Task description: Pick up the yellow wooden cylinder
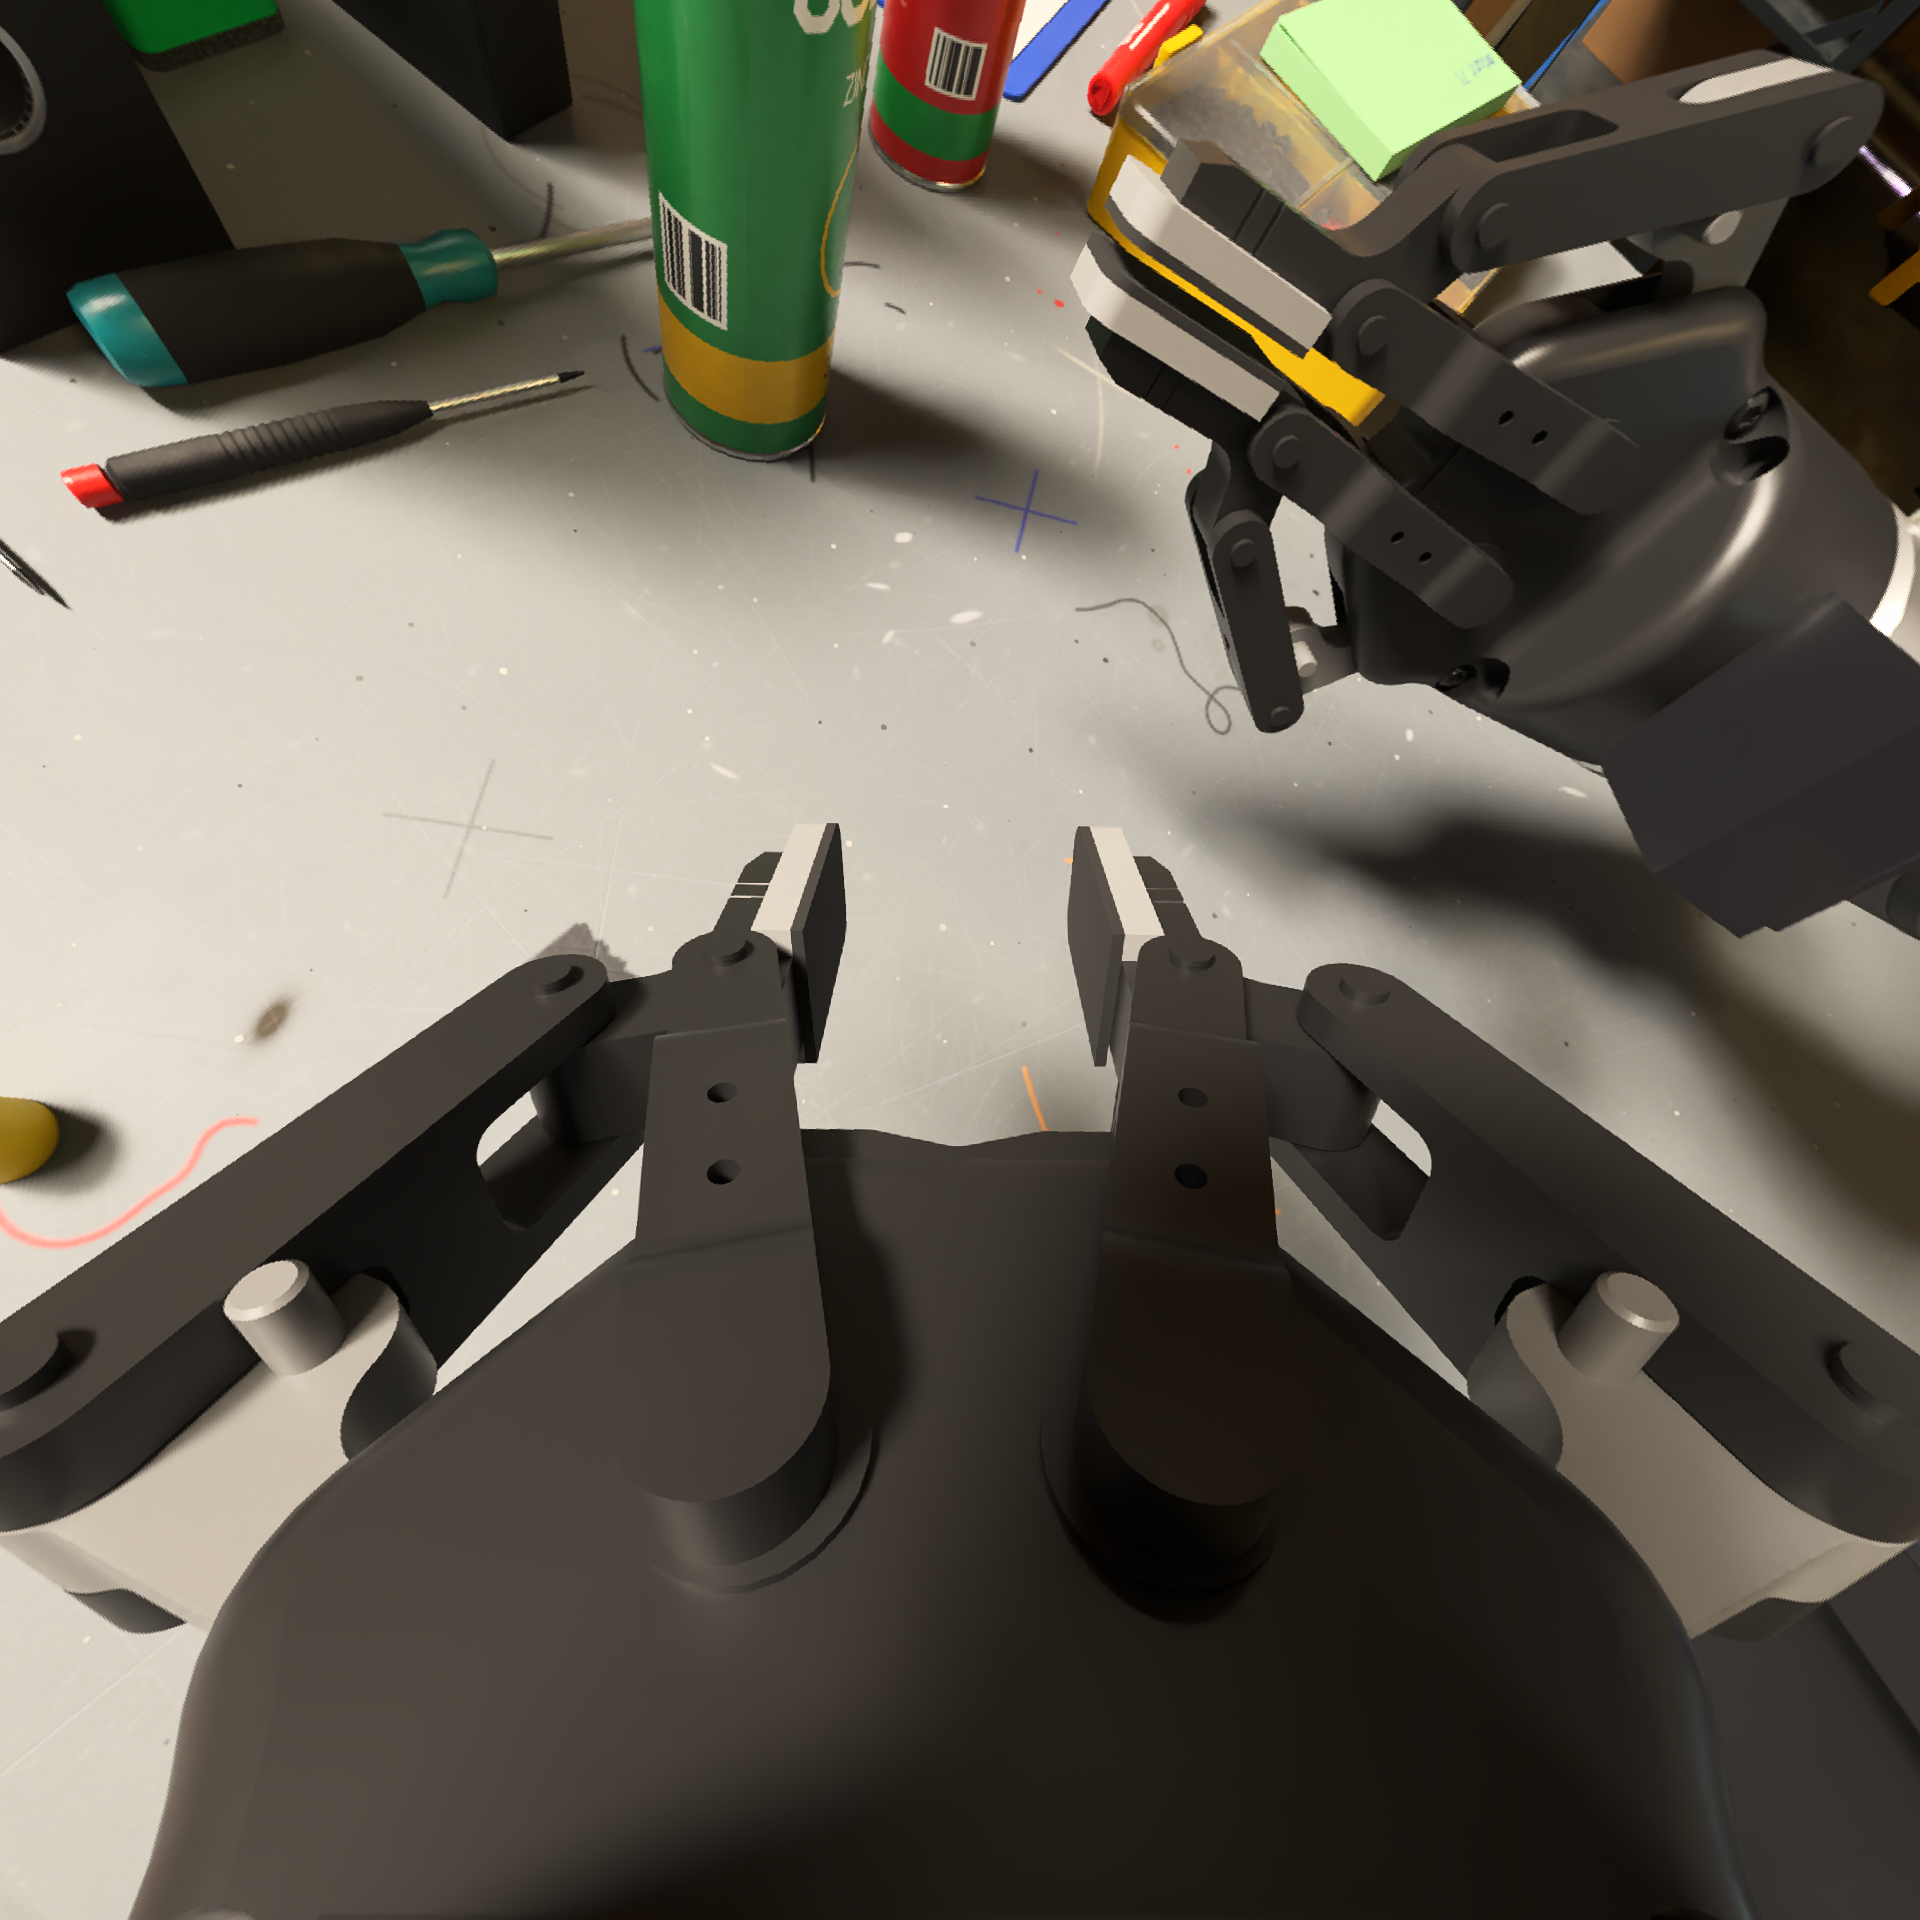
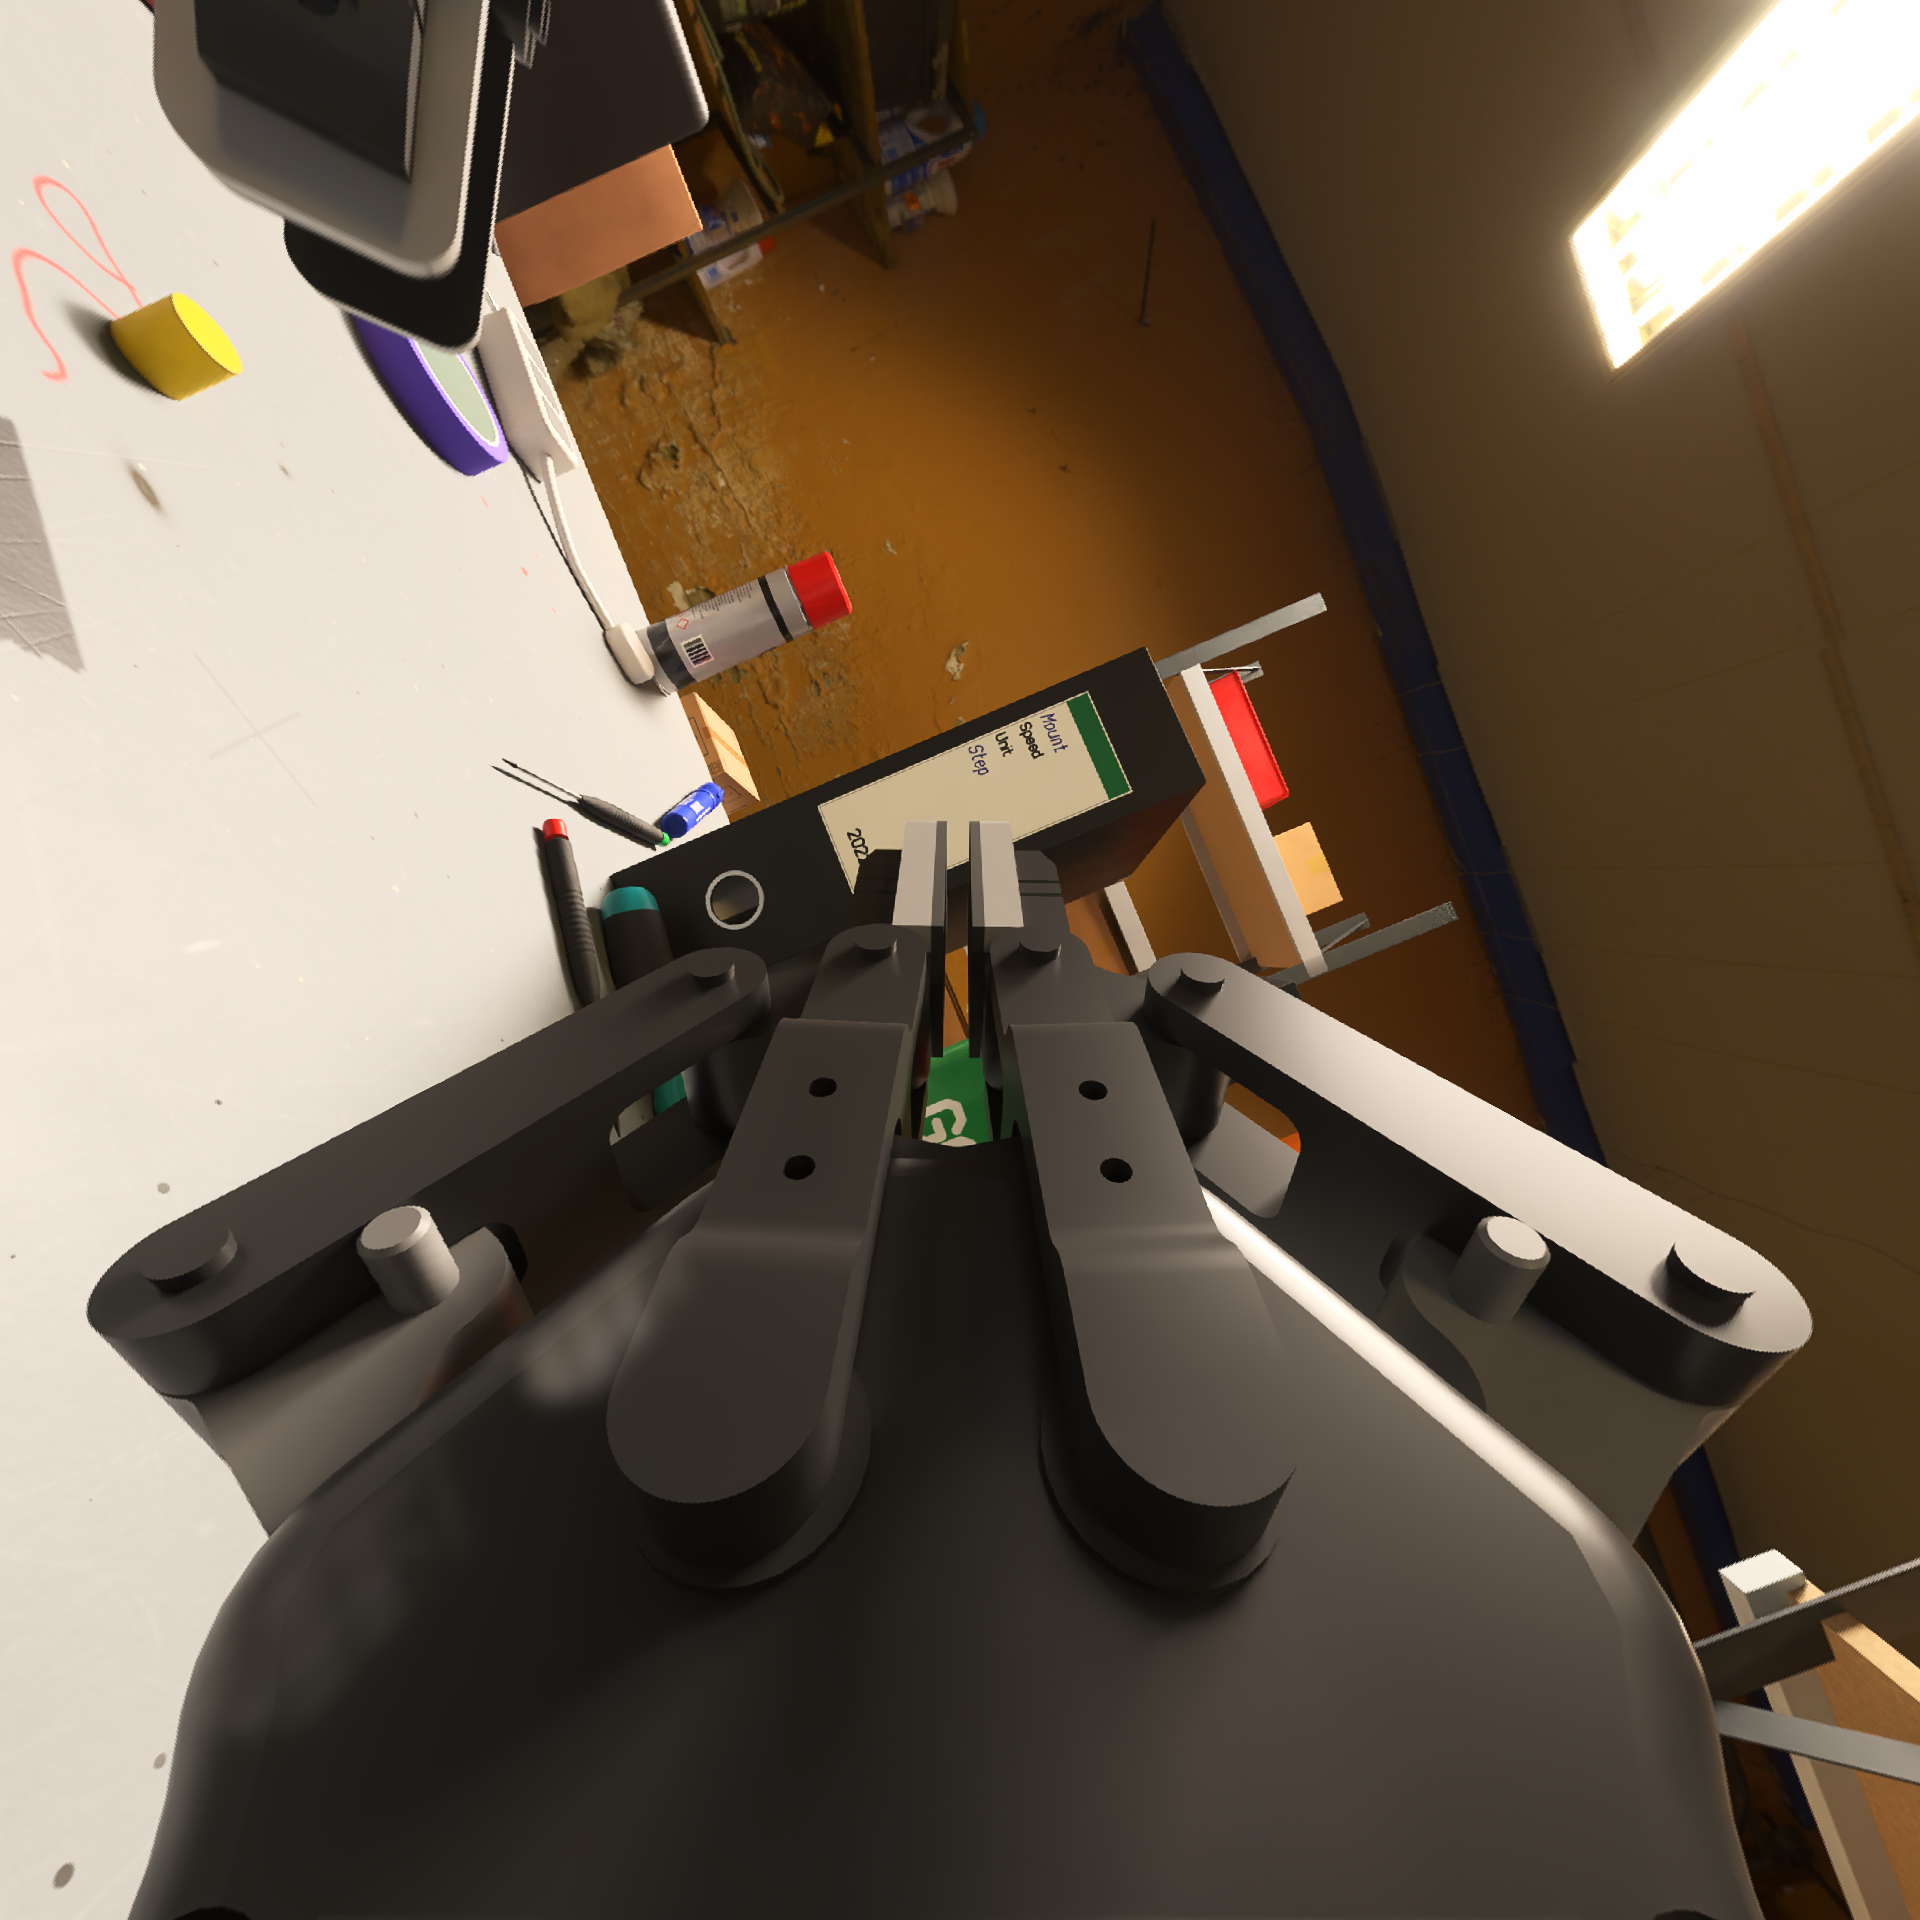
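The yellow wooden cylinder (image 2: 177,348) is short and lies on the grey table beside a red scribble. In the left wrist view only its edge (image 1: 21,1138) shows, at the far left. My left gripper (image 1: 956,935) is open and empty, low over bare table, well to the right of the cylinder. My right gripper (image 2: 956,873) is shut with only a thin gap and nothing held. It hangs tilted above the table at the upper right of the left wrist view (image 1: 1101,260), far from the cylinder.
A green spray can (image 1: 748,229), a red can (image 1: 935,94) and two screwdrivers (image 1: 281,301) (image 1: 260,447) stand or lie ahead. A clear box with a green block (image 1: 1371,83) is behind the right gripper. A black binder (image 2: 1039,769), purple tape roll (image 2: 436,405) and red-capped can (image 2: 748,623) line the table edge.
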Tool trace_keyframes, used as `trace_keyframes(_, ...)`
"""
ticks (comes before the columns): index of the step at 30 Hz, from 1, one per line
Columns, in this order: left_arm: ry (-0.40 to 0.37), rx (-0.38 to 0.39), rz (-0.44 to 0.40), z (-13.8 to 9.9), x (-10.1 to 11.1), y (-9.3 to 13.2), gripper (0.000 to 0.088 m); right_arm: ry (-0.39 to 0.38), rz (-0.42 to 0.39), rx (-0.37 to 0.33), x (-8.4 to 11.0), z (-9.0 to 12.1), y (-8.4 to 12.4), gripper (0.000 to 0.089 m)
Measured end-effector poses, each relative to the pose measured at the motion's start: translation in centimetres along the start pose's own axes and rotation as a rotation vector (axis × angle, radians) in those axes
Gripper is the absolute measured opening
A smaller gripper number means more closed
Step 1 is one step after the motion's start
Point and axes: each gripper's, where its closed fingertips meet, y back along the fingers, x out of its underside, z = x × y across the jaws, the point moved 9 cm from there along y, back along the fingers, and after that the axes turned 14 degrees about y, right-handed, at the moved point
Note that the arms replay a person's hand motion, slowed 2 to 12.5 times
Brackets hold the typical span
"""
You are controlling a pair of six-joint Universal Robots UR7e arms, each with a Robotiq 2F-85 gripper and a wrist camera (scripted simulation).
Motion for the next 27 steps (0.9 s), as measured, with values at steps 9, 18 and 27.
trace_keyframes(9,-0.012,-0.056,-0.022,-0.4,0.6,-3.0,0.0394,0.007,-0.005,0.006,-0.2,0.0,0.0,0.0038)
trace_keyframes(18,-0.021,-0.105,0.005,-0.3,1.3,-5.2,0.0397,0.014,-0.003,0.008,-0.2,0.1,0.0,0.0036)
trace_keyframes(27,-0.026,-0.143,-0.012,-0.2,1.4,-5.9,0.0474,0.015,0.000,0.009,-0.1,0.1,0.0,0.0036)
